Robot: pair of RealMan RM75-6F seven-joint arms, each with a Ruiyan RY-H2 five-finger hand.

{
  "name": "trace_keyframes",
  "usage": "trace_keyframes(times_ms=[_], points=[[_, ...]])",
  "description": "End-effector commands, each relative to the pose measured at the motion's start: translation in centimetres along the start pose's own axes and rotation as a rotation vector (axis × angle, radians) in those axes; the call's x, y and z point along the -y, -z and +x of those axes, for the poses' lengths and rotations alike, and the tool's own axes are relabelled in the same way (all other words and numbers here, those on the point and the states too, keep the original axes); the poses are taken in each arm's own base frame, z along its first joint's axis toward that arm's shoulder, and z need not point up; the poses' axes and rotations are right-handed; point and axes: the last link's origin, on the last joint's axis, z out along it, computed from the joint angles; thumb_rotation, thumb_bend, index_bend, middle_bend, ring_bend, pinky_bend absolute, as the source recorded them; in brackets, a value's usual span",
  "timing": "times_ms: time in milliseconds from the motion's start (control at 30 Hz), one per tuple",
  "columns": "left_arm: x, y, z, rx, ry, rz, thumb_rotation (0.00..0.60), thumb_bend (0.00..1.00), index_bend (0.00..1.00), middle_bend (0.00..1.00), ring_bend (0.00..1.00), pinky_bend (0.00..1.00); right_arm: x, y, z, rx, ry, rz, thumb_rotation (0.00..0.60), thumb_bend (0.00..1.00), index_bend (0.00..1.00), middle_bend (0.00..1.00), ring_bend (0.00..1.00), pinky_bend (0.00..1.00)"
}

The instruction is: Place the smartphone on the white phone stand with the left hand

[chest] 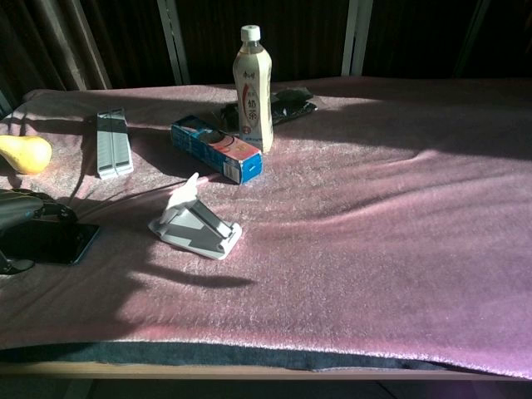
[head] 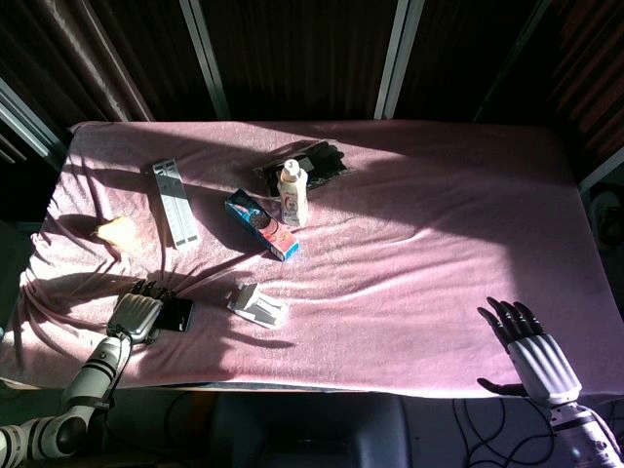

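Note:
The black smartphone [head: 177,314] [chest: 56,241] lies on the pink cloth near the table's front left corner. My left hand [head: 135,314] [chest: 20,209] rests over its left end, with fingers curled across the far edge and the thumb at the near edge, gripping it. The white phone stand [head: 258,305] [chest: 196,223] stands just right of the phone, apart from it and holding nothing. My right hand [head: 527,347] hangs off the table's front right edge, its fingers spread and nothing in it. The chest view does not show it.
A tea bottle [head: 292,192] [chest: 253,90] stands upright behind the stand, with a blue box [head: 261,224] [chest: 216,148] lying beside it. A grey folded bar [head: 175,203] [chest: 112,141], a yellow pear [head: 117,230] [chest: 23,153] and a black packet [head: 312,163] [chest: 287,104] lie further back.

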Motion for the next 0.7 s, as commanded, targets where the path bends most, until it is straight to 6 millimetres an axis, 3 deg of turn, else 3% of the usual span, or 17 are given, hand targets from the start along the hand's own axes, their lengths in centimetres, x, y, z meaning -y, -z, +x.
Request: trace_keyframes(times_ms=[33,200,267,367,500,700], points=[[0.14,-0.17,-0.12,0.011,-0.003,0.004,0.6,0.36,0.35,0.41,0.09,0.0,-0.01,0.04,0.04,-0.002,-0.002,0.0,0.6,0.11,0.0,0.0,0.0,0.0],[0.17,-0.61,-0.3,0.028,-0.015,0.008,0.6,0.36,0.41,0.46,0.13,0.0,-0.16,0.11,0.08,-0.002,-0.001,-0.006,0.6,0.11,0.0,0.0,0.0,0.0],[0.19,-0.71,-0.28,0.026,-0.024,0.009,0.6,0.36,0.48,0.52,0.17,0.0,-0.16,0.13,0.12,-0.004,-0.003,-0.006,0.6,0.11,0.0,0.0,0.0,0.0],[0.16,-0.79,-0.32,0.021,-0.041,0.009,0.6,0.36,0.68,0.73,0.31,0.0,-0.21,0.15,0.15,-0.005,-0.003,-0.006,0.6,0.11,0.0,0.0,0.0,0.0],[-0.03,-0.89,-0.03,-0.042,-0.044,0.003,0.6,0.38,0.82,0.88,0.46,0.0,-0.21,0.17,0.14,-0.005,-0.003,-0.006,0.6,0.11,0.0,0.0,0.0,0.0],[0.44,-0.19,0.4,-0.14,0.024,-0.026,0.6,0.4,0.88,0.97,0.55,0.0,-0.21,0.2,0.16,-0.006,-0.004,-0.006,0.6,0.11,0.0,0.0,0.0,0.0]])
